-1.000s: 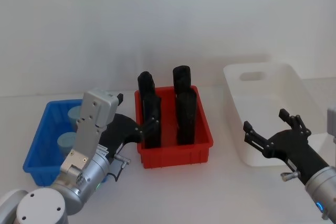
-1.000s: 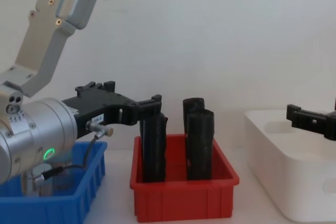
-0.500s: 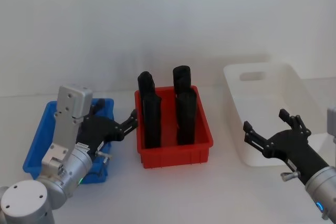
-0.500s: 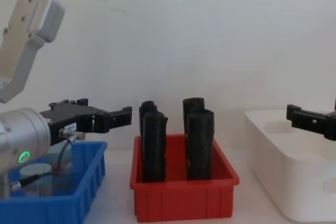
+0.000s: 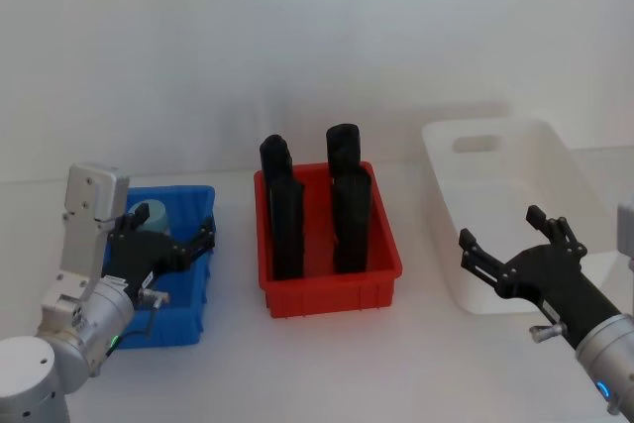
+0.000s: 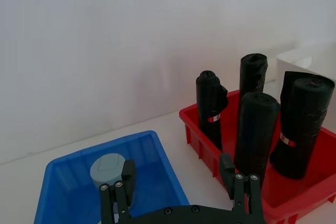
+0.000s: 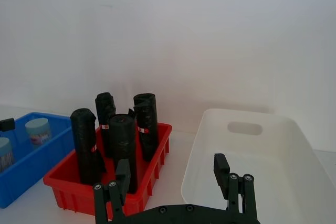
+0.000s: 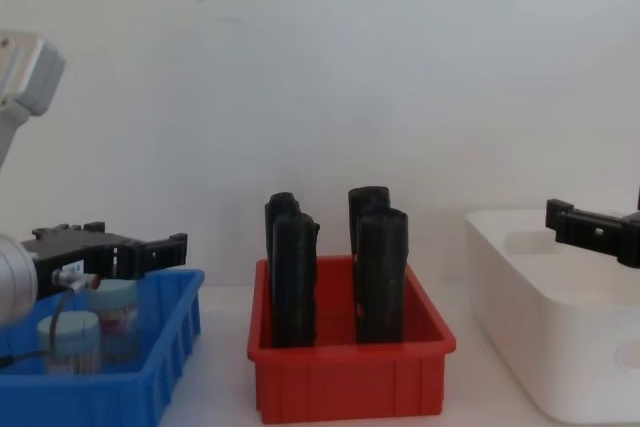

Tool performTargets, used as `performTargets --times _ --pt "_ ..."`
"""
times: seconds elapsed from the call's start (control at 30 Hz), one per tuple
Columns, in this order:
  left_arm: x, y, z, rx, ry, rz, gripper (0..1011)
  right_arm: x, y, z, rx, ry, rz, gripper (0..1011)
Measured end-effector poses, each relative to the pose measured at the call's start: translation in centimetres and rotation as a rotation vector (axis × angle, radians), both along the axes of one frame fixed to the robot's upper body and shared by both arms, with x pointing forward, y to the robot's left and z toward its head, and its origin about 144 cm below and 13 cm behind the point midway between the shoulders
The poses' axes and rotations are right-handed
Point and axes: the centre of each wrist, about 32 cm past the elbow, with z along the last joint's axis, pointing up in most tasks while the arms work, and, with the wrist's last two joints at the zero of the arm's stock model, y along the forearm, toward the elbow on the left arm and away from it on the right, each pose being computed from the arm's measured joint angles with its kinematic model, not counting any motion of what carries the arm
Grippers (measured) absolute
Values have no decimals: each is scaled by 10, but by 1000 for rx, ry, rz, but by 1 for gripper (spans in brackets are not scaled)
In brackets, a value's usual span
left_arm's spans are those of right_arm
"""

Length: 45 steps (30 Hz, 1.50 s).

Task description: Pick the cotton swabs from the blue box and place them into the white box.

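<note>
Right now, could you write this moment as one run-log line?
left gripper: open over blue box | right gripper: open near white box | cotton swabs: in blue box, not grasped

This is looking like a robot lab or test station. A bare white wall [image 5: 317, 37] is rising directly behind a plain white desk [image 5: 327, 364]. Three plastic bins are sitting in a tidy row on the desk: the blue box [image 5: 183, 190], a red bin [image 5: 332, 296] and the white box [image 5: 555, 170]. The red bin is holding four upright black rolls [image 5: 349, 215] with small red-and-white labels, set out like test stock. Two metal robot arms are reaching in from the near edge, each carrying a black gripper, the left gripper [image 5: 176, 225] and the right gripper [image 5: 500, 230].
</note>
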Motion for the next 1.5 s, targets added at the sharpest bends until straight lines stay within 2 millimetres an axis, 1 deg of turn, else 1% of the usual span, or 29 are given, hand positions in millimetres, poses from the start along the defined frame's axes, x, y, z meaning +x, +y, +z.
performTargets --times 0.1,0.37,0.6,1.07,1.5 --pt "2 7 -2 9 18 20 1000 0 0 0 0 0 0 1002" --pt "7 17 -5 35 53 50 1000 0 0 0 0 0 0 1002" --pt "15 27 -13 64 99 76 1000 0 0 0 0 0 0 1002" --pt "25 41 -24 87 149 117 1000 0 0 0 0 0 0 1002" --pt "31 49 -30 67 170 128 1000 0 0 0 0 0 0 1002"
